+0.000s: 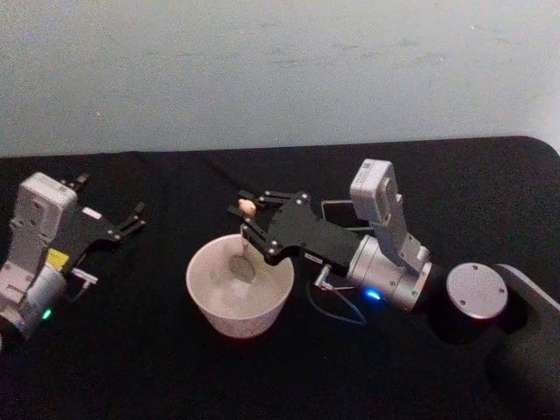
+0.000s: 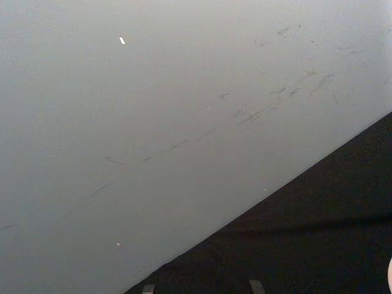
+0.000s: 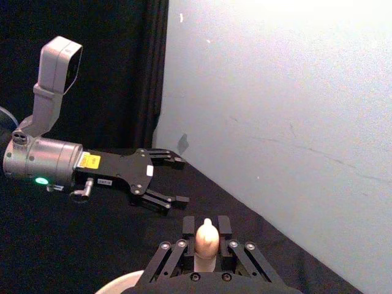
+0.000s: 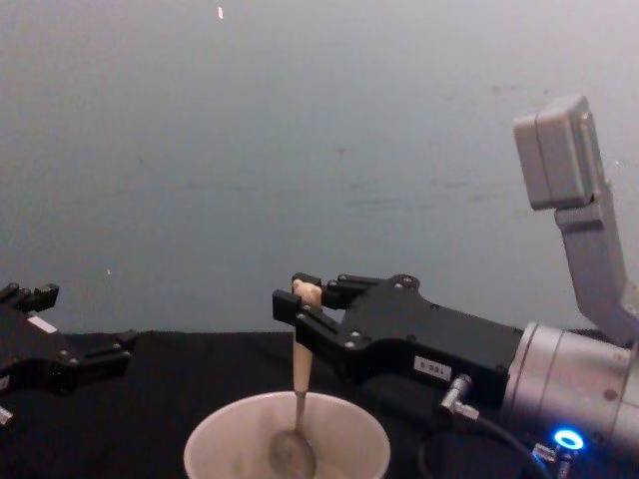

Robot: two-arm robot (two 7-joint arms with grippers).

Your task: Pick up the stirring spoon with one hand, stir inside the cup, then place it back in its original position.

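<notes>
My right gripper (image 1: 248, 217) is shut on the beige handle of the stirring spoon (image 1: 246, 208), held just above the far rim of the cream-white cup (image 1: 239, 284). From the chest view the spoon (image 4: 300, 359) hangs nearly upright, its small metal bowl down inside the cup (image 4: 235, 439). In the right wrist view the handle's tip (image 3: 206, 242) pokes up between the right gripper (image 3: 206, 224) fingers. A dark grey square holder (image 1: 337, 212) stands behind the right arm, partly hidden. My left gripper (image 1: 109, 201) rests open at the left, well away from the cup.
A black cloth covers the table (image 1: 131, 367), with a pale wall behind it. A round silver disc (image 1: 477, 290) sits at the right near the arm's base. The left gripper (image 3: 182, 180) also appears open in the right wrist view.
</notes>
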